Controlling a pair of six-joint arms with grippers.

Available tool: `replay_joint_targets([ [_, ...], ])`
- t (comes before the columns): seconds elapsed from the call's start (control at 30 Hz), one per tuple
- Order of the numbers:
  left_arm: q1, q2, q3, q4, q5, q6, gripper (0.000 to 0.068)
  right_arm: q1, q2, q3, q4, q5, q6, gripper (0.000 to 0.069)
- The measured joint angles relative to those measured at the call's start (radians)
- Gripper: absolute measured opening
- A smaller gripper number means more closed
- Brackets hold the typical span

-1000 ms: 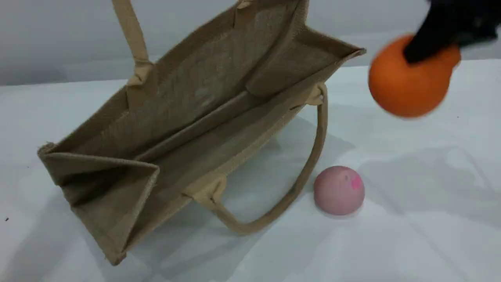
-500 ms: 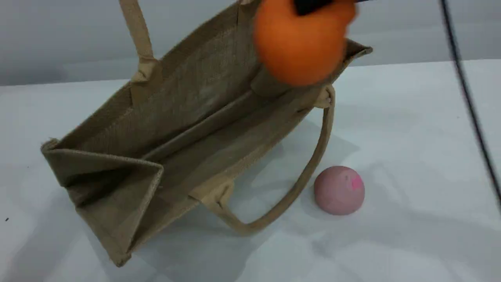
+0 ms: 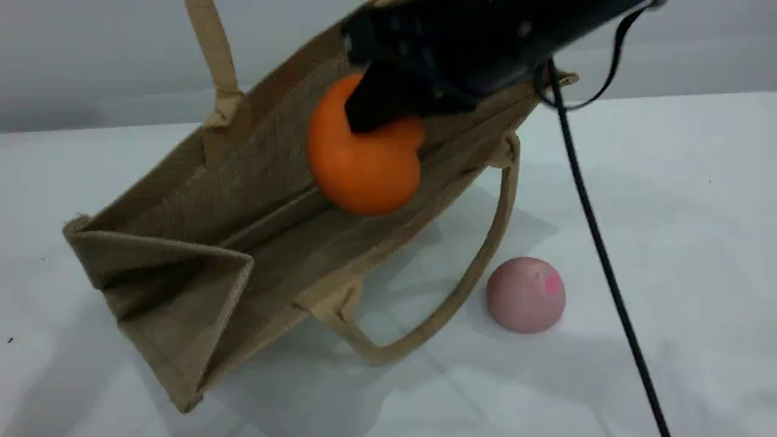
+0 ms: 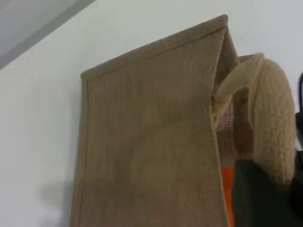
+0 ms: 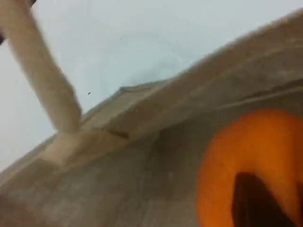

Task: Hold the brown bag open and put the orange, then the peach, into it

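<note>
The brown bag (image 3: 243, 182) stands tilted on the table with its mouth wide open. Its far handle (image 3: 211, 54) is pulled straight up out of the scene view. In the left wrist view that handle (image 4: 277, 118) loops over my left gripper (image 4: 263, 198), which is shut on it. My right gripper (image 3: 383, 114) is shut on the top of the orange (image 3: 364, 161) and holds it inside the bag's mouth, above the bottom. The right wrist view shows the orange (image 5: 251, 161) against the bag's inner wall (image 5: 142, 189). The peach (image 3: 525, 295) lies on the table to the right of the bag.
The bag's near handle (image 3: 467, 273) sticks out in a loop above the white table (image 3: 668, 340), close to the peach. A black cable (image 3: 598, 243) hangs from the right arm and crosses the view just right of the peach.
My right gripper has carried the orange leftward and down, from above the table right of the bag into the bag's open mouth. Bag and peach have stayed where they were.
</note>
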Motion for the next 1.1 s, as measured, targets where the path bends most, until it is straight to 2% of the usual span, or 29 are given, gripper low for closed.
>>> replay_joint_targets([
  [0.2,0.000,0.000,0.000,0.000,0.000,0.000,0.0086,0.001,0.132,-0.078,0.196,0.026,-0.190,0.0034],
  [0.33,0.000,0.000,0.000,0.000,0.000,0.000,0.0086,0.001,0.221,-0.142,0.216,0.030,-0.209,0.0050],
  [0.43,0.000,0.000,0.000,0.000,0.000,0.000,0.0086,0.001,0.263,-0.174,0.216,0.046,-0.209,0.0093],
  [0.53,0.000,0.000,0.000,0.000,0.000,0.000,0.0086,0.001,0.269,-0.176,0.215,0.061,-0.208,0.0183],
  [0.73,0.000,0.000,0.000,0.000,0.001,0.000,0.0086,0.001,0.266,-0.176,0.210,0.115,-0.218,0.0434],
  [0.87,0.000,0.000,0.000,0.000,0.001,0.000,0.0086,0.000,0.231,-0.176,0.134,0.136,-0.184,0.0497],
  [1.1,0.000,0.000,0.000,0.000,0.001,0.000,0.0086,-0.083,0.089,-0.144,-0.210,0.137,0.061,0.0500],
])
